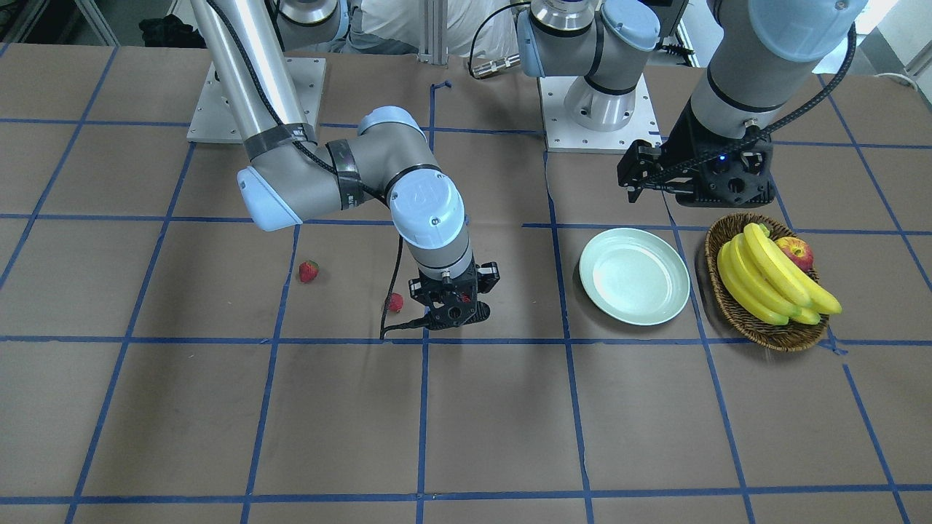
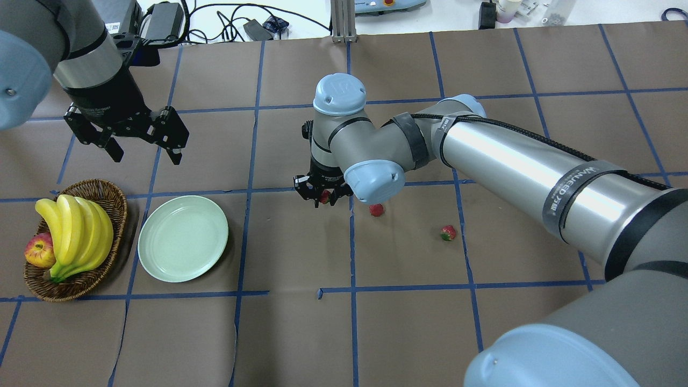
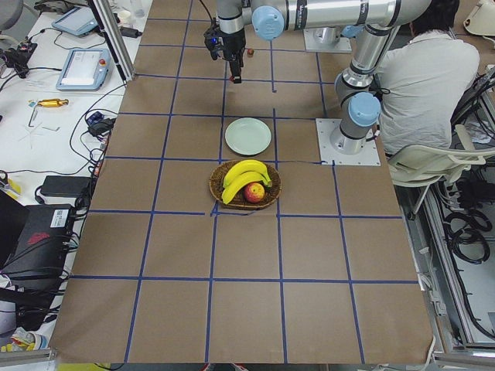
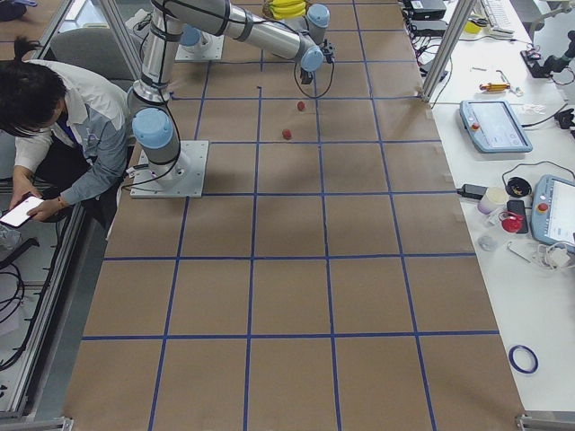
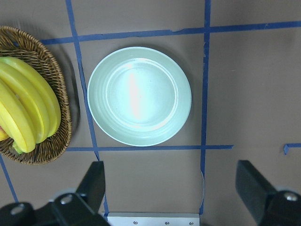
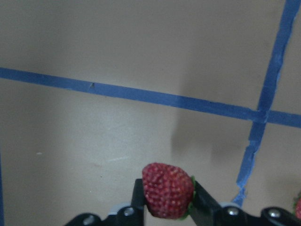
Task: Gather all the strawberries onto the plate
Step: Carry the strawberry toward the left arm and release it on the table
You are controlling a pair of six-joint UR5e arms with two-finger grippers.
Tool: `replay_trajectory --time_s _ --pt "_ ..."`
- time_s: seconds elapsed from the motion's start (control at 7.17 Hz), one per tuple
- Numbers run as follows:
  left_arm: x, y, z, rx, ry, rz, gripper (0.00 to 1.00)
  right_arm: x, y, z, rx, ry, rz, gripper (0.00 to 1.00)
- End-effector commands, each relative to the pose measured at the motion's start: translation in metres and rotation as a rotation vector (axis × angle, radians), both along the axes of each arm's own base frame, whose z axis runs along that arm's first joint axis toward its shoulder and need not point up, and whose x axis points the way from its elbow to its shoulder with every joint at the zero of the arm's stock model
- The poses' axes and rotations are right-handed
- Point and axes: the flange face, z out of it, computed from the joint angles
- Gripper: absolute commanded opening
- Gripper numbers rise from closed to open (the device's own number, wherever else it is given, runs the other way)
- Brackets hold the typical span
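One brown basket (image 2: pixel 115 204) at the far left of the surface (image 2: pixel 408 333), full of yellow bananas (image 2: pixel 75 231) with a red apple (image 2: pixel 38 251) tucked beside them. Up above the basket and a bit to the right, the left tool (image 2: pixel 145 157), fingers wide apart, holding nothing. Next along, the pale green plate (image 2: pixel 183 238), flat on the surface, just beside the basket and not touching it. Then, near the middle, the right tool (image 2: pixel 323 200), pointing down, pinched tight on the first strawberry (image 6: pixel 168 189), with the red bumpy berry squeezed between both fingers and a bit of green cap at one side. Close by on the right, the second strawberry (image 2: pixel 376 209), lying on the surface, apart from the tool. Farther right again, the third strawberry (image 2: pixel 448 233), alone on the surface. All three to the right of the plate.
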Motion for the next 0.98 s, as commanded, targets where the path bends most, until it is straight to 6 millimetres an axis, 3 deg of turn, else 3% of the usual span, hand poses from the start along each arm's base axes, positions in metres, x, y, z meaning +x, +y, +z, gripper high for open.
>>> replay_trajectory --time_s 0.0,0.42,0.7,0.84 --pt "-0.001 0.000 0.000 0.003 0.000 -0.001 1.00 0.000 0.002 -0.006 0.012 0.001 0.001 0.33" --pt "-0.001 0.001 -0.001 0.004 0.000 -0.001 1.00 0.003 0.009 -0.008 0.058 -0.048 -0.005 0.70" --pt "-0.001 0.001 -0.001 0.006 0.000 -0.003 1.00 -0.002 0.020 -0.018 0.074 -0.040 0.001 0.82" --pt "-0.001 0.001 -0.001 0.007 0.001 -0.003 1.00 -0.002 0.018 0.006 0.044 -0.043 -0.009 1.00"
